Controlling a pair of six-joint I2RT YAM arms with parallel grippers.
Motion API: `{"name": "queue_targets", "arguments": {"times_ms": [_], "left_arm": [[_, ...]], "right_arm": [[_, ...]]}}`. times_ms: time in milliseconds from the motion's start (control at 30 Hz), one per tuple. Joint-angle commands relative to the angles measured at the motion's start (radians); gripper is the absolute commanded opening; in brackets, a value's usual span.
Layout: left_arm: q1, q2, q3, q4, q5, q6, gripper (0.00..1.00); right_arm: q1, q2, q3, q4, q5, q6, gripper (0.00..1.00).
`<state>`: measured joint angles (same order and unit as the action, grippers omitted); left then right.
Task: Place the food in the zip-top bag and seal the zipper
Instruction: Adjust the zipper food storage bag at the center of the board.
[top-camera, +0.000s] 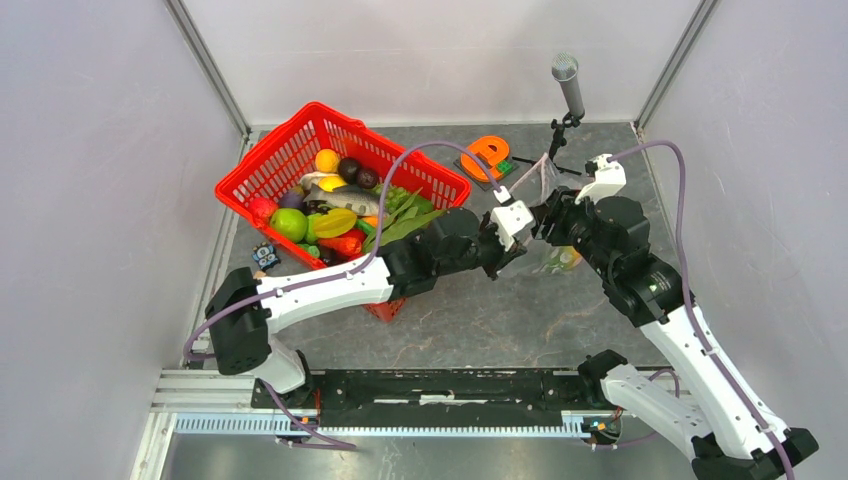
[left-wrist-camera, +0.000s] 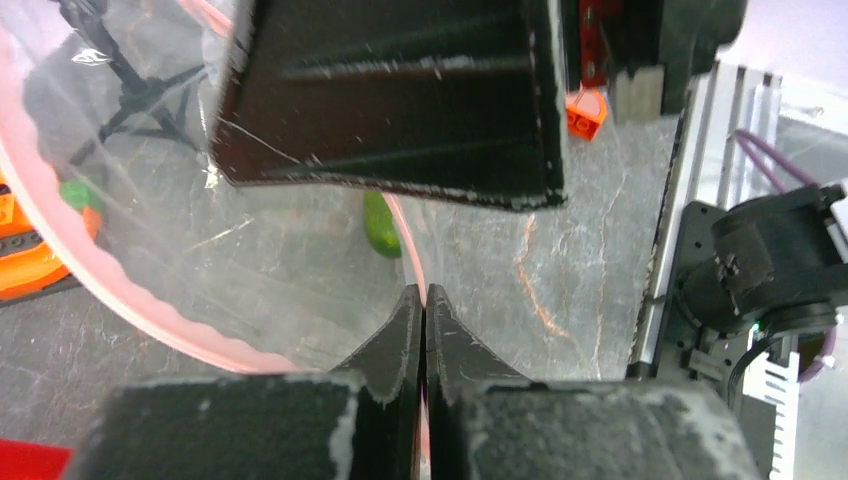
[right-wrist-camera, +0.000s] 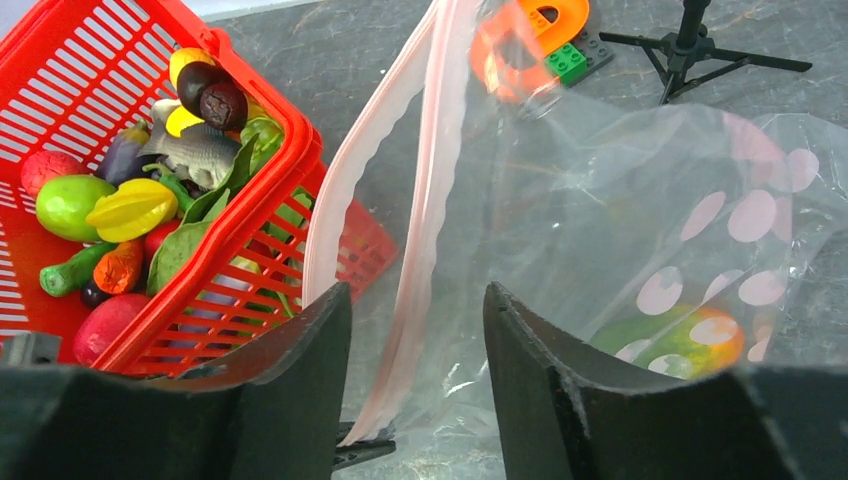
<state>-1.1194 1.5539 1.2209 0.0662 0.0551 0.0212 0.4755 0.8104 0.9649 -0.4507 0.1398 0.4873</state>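
The clear dotted zip-top bag (right-wrist-camera: 600, 200) hangs lifted between my two grippers, right of the red basket. Its pink zipper (right-wrist-camera: 432, 200) runs down between the fingers of my right gripper (right-wrist-camera: 415, 295), which stands open without pinching it. My left gripper (left-wrist-camera: 425, 300) is shut on the zipper (left-wrist-camera: 412, 262), its tips just below the right gripper's. A green and orange piece of food (right-wrist-camera: 680, 340) lies at the bottom of the bag. More food, among it a green leafy vegetable (right-wrist-camera: 200, 235) and a yellow star fruit (right-wrist-camera: 130, 210), fills the basket.
The red mesh basket (top-camera: 270, 150) stands tilted at the left, under my left arm. An orange letter-shaped toy on a brick plate (top-camera: 487, 155) and a microphone on a tripod (top-camera: 568, 80) stand at the back. A small toy (top-camera: 265, 257) lies by the left wall.
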Motion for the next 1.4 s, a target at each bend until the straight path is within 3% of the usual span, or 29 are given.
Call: {"name": "queue_targets", "arguments": {"times_ms": [0, 367, 467, 567, 733, 833, 867, 933, 1033, 1100, 1200, 1367], "left_arm": [[-0.005, -0.022, 0.056, 0.109, 0.012, -0.076, 0.02], [-0.005, 0.02, 0.117, 0.06, -0.036, -0.116, 0.02], [-0.005, 0.018, 0.114, 0.06, -0.023, -0.114, 0.02], [-0.005, 0.012, 0.108, 0.051, -0.029, -0.106, 0.02], [-0.005, -0.003, 0.083, 0.05, -0.052, -0.098, 0.06], [-0.004, -0.011, 0.08, 0.05, -0.051, -0.102, 0.35], [-0.004, -0.017, 0.078, 0.05, -0.051, -0.104, 0.4], [-0.004, -0.034, 0.076, 0.047, -0.051, -0.109, 0.62], [-0.003, -0.094, 0.057, 0.033, -0.05, -0.113, 0.73], [0.001, -0.156, 0.03, 0.03, -0.052, -0.11, 0.86], [0.02, -0.256, -0.009, -0.004, -0.125, -0.112, 0.98], [0.152, -0.394, -0.064, -0.114, -0.205, -0.155, 1.0]], "right_arm": [[-0.002, -0.014, 0.054, -0.041, -0.009, -0.014, 0.53], [-0.002, -0.026, 0.059, -0.077, -0.036, -0.003, 0.52], [-0.002, -0.013, 0.04, -0.064, -0.062, -0.003, 0.41], [-0.002, -0.02, 0.019, -0.045, -0.044, 0.01, 0.21], [-0.001, -0.059, -0.003, -0.014, 0.012, 0.02, 0.04], [-0.002, -0.069, -0.023, 0.006, 0.011, 0.023, 0.02], [-0.002, -0.068, -0.03, 0.01, 0.011, 0.023, 0.02], [-0.001, -0.064, -0.04, 0.009, 0.02, 0.023, 0.02], [-0.002, -0.074, -0.064, 0.024, 0.058, 0.029, 0.02], [-0.002, -0.077, -0.078, 0.039, 0.069, 0.03, 0.02], [-0.001, -0.065, -0.083, 0.054, 0.054, 0.021, 0.02], [-0.002, -0.06, -0.109, 0.103, 0.004, 0.019, 0.02]]}}
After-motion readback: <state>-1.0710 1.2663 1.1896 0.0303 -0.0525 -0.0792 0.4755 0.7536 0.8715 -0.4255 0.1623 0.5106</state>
